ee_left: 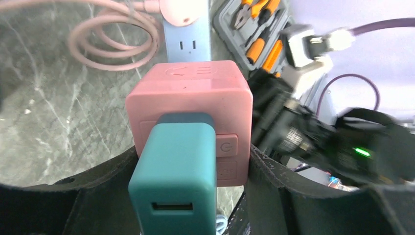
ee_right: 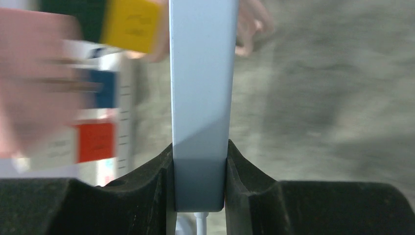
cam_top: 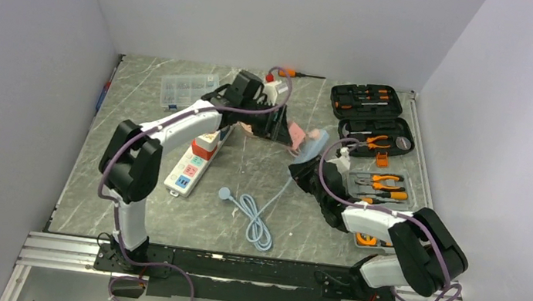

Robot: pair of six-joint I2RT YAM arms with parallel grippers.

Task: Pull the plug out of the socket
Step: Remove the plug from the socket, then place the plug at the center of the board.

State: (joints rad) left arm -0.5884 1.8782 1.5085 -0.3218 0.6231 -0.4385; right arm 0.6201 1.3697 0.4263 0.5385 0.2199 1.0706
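My left gripper point(cam_top: 278, 127) point(ee_left: 192, 156) is shut on a pink cube socket point(cam_top: 296, 134) point(ee_left: 188, 93), one finger on each side. A teal USB charger plug point(ee_left: 176, 171) sits plugged into the cube's near face. Behind the cube is a light blue power strip point(cam_top: 313, 143) point(ee_left: 187, 45), with a pink plug point(ee_left: 183, 10) in it and a coiled pink cable point(ee_left: 112, 44) beside it. My right gripper point(cam_top: 306, 170) point(ee_right: 199, 156) is shut on the near end of the blue strip point(ee_right: 203, 73), seen edge-on, holding it lifted above the table.
A white power strip with coloured adapters point(cam_top: 196, 158) lies on the left. A light blue cable coil point(cam_top: 254, 219) lies at the front centre. An open tool case point(cam_top: 373, 118) and a pliers tray point(cam_top: 379, 185) are on the right. A clear plastic box point(cam_top: 187, 89) stands at the back left.
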